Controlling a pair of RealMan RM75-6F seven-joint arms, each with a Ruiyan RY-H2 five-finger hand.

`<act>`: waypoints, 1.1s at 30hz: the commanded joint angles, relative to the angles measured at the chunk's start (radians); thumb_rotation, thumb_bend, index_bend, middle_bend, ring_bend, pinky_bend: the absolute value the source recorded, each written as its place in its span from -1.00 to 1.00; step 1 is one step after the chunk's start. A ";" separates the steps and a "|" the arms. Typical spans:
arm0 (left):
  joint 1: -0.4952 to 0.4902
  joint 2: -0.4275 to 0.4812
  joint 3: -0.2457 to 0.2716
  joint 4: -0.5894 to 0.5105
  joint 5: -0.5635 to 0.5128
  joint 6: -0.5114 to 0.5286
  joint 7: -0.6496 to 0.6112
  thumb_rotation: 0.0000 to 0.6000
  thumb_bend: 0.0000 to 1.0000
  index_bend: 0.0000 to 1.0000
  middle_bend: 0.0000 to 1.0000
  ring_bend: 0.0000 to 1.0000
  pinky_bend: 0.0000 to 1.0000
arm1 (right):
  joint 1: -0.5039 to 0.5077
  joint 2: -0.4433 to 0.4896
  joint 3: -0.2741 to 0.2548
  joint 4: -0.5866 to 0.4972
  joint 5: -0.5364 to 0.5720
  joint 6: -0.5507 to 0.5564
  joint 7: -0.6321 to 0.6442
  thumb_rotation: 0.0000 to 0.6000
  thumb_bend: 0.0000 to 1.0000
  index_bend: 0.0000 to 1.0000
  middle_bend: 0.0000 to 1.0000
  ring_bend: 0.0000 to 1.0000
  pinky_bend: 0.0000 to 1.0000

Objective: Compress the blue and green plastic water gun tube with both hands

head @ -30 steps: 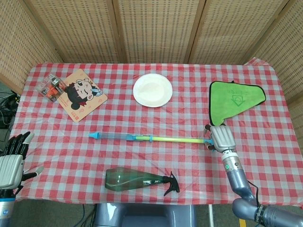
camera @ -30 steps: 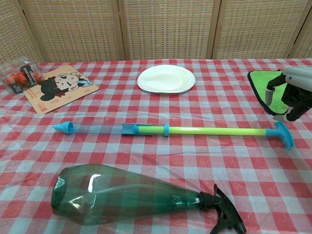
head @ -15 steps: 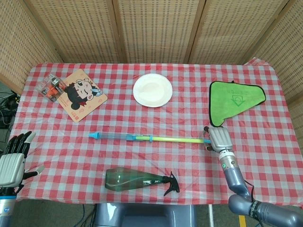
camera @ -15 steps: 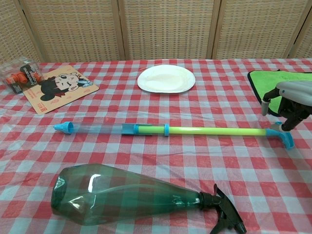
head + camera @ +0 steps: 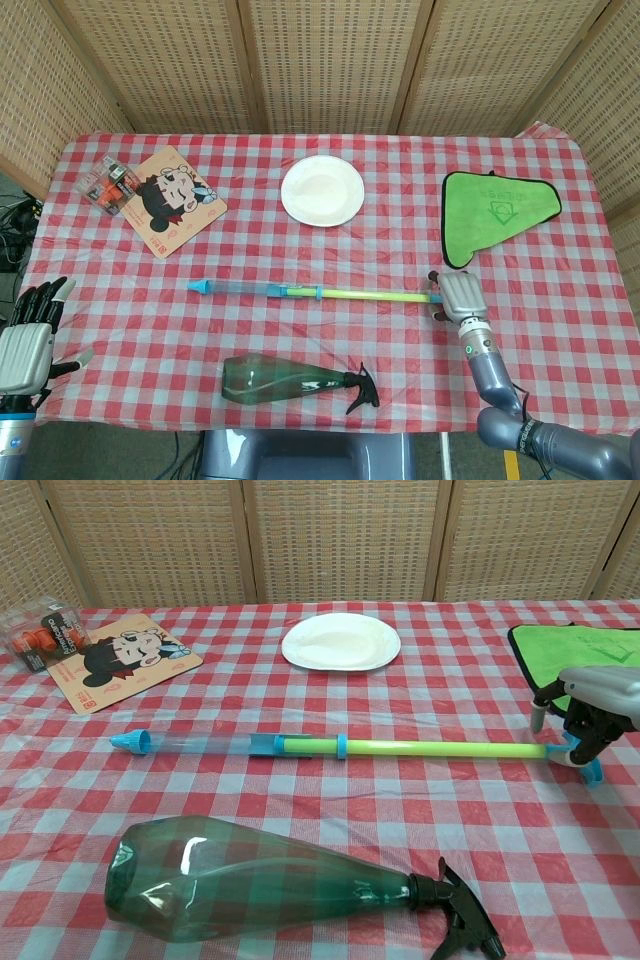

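Observation:
The water gun tube [image 5: 315, 293] lies across the middle of the table, blue nozzle to the left and yellow-green rod to the right. In the chest view the tube [image 5: 340, 747] ends in a blue handle [image 5: 590, 768]. My right hand [image 5: 459, 296] sits over that handle end, and its fingers [image 5: 580, 735] curl down around the handle, straddling the rod. My left hand [image 5: 27, 338] hovers off the table's front left corner with fingers spread and nothing in them. It does not show in the chest view.
A dark green spray bottle [image 5: 295, 382] lies near the front edge, below the tube. A white plate [image 5: 322, 190] sits at the back middle, and a green cloth [image 5: 495, 212] lies behind my right hand. A cartoon mat [image 5: 173, 200] and a small packet [image 5: 108, 184] lie at the back left.
My right hand has come down and leftward onto the tube's handle end, and its fingers have closed around it. The tube and my left hand have stayed put.

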 commanded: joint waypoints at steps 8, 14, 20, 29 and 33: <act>-0.003 -0.001 -0.002 0.002 -0.008 -0.004 0.001 1.00 -0.88 -1.00 -1.00 -1.00 -1.00 | 0.005 -0.029 -0.012 0.055 0.002 -0.017 0.027 1.00 -0.01 -0.09 0.99 0.83 -0.15; -0.004 -0.003 -0.002 0.003 -0.010 -0.005 0.005 1.00 -0.88 -1.00 -1.00 -1.00 -1.00 | 0.006 -0.038 -0.015 0.079 0.004 -0.026 0.043 1.00 -0.01 0.01 0.99 0.83 -0.15; -0.006 -0.005 -0.002 0.003 -0.015 -0.007 0.009 1.00 -0.88 -1.00 -1.00 -1.00 -1.00 | 0.005 -0.052 -0.018 0.108 -0.003 -0.032 0.062 1.00 -0.01 0.18 1.00 0.83 -0.15; -0.010 -0.001 -0.005 -0.004 -0.023 -0.013 0.013 1.00 -0.88 -1.00 -1.00 -1.00 -1.00 | 0.004 -0.065 -0.025 0.142 -0.014 -0.049 0.089 1.00 -0.01 0.32 1.00 0.83 -0.15; -0.010 0.001 -0.004 -0.009 -0.022 -0.012 0.013 1.00 -0.88 -1.00 -1.00 -1.00 -1.00 | -0.001 -0.057 -0.022 0.133 -0.031 -0.044 0.114 1.00 -0.01 0.42 1.00 0.84 -0.14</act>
